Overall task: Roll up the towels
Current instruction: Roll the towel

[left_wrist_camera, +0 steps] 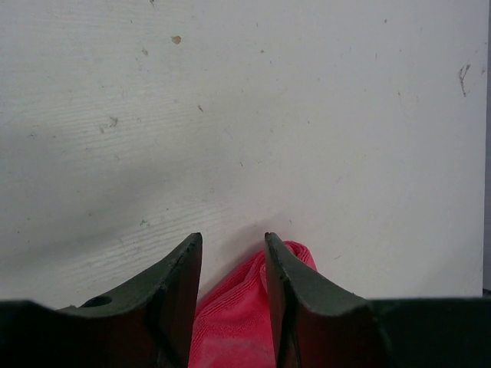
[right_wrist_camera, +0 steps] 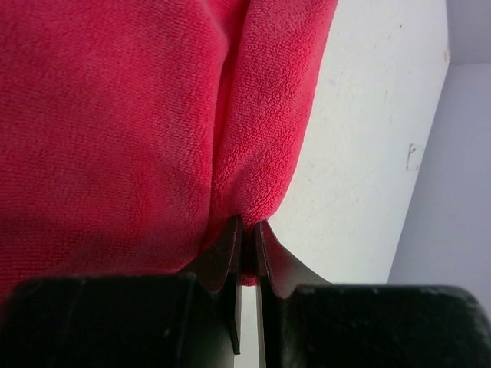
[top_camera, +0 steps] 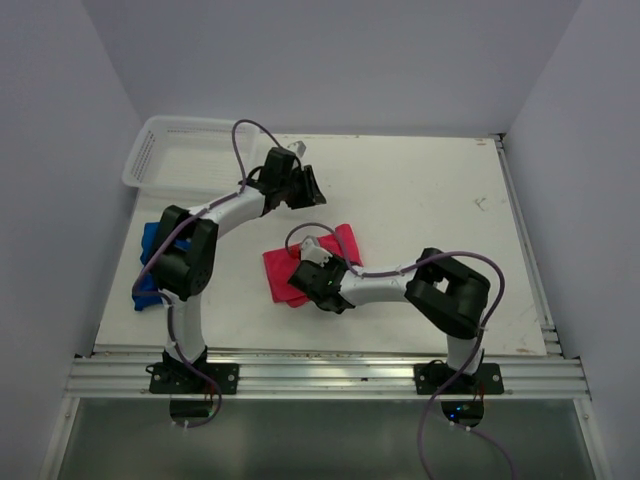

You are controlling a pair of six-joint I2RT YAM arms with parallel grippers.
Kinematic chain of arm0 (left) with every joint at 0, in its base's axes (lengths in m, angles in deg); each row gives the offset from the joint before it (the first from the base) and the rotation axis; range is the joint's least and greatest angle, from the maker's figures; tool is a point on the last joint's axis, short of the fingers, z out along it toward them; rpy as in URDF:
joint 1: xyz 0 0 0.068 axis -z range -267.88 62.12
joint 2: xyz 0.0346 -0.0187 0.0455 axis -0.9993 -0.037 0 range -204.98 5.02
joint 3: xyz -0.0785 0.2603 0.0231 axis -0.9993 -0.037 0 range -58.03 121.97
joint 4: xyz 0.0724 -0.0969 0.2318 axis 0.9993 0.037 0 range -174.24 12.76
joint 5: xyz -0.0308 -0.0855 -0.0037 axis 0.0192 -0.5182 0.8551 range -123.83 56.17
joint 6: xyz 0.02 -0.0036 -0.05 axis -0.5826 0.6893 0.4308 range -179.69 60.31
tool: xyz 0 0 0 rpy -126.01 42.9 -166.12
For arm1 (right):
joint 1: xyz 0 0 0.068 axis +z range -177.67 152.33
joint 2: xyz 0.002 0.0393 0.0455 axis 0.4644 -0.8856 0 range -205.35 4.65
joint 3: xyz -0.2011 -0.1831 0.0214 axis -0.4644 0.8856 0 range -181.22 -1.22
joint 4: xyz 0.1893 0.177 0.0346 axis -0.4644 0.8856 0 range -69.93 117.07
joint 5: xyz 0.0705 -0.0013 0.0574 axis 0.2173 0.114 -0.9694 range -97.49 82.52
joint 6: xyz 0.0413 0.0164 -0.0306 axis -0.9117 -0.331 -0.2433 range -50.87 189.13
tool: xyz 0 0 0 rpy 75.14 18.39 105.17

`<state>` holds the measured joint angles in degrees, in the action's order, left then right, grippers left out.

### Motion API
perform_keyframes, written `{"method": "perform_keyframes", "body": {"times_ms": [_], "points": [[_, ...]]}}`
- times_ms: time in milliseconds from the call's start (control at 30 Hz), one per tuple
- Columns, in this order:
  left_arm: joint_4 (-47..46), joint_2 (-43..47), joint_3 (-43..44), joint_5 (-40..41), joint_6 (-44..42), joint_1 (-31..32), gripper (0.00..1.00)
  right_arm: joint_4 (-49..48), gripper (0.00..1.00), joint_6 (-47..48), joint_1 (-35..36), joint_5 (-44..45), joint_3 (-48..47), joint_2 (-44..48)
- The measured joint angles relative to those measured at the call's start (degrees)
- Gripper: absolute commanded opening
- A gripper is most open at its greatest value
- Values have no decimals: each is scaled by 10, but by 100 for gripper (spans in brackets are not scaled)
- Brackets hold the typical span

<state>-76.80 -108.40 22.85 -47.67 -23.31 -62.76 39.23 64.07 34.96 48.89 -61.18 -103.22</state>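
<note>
The pink-red towel lies partly folded in the middle of the table, and it covers the left and upper part of the right wrist view. My right gripper is shut on a fold at the towel's near edge. My left gripper hovers just behind the towel, open. The towel's far end shows below and between its fingers, which do not pinch it. The blue towel lies bunched at the left edge of the table, partly hidden by the left arm.
A white mesh basket stands at the back left corner. White walls close in the table on the left, back and right. A metal rail runs along the near edge.
</note>
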Motion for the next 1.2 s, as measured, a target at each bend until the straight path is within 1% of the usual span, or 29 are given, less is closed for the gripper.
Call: {"method": "perform_keyframes", "body": {"times_ms": [167,333,467,600,767,967,1200], "points": [[0,4,0,-8,0,0,42,18,0,36,26,27,-30,-45],[0,10,-2,-16,0,0,41,41,0,63,38,41,-56,-80],[-2,21,-11,-25,0,0,41,55,0,74,38,43,-68,-93],[-6,32,-19,-36,0,0,37,63,0,78,38,46,-76,-102],[-13,36,-21,-56,-1,5,37,66,0,80,38,46,-79,-105],[-20,33,-21,-91,-14,36,36,68,0,82,38,46,-82,-110],[-16,-2,-9,-140,-33,68,36,69,0,82,38,46,-82,-110]]}}
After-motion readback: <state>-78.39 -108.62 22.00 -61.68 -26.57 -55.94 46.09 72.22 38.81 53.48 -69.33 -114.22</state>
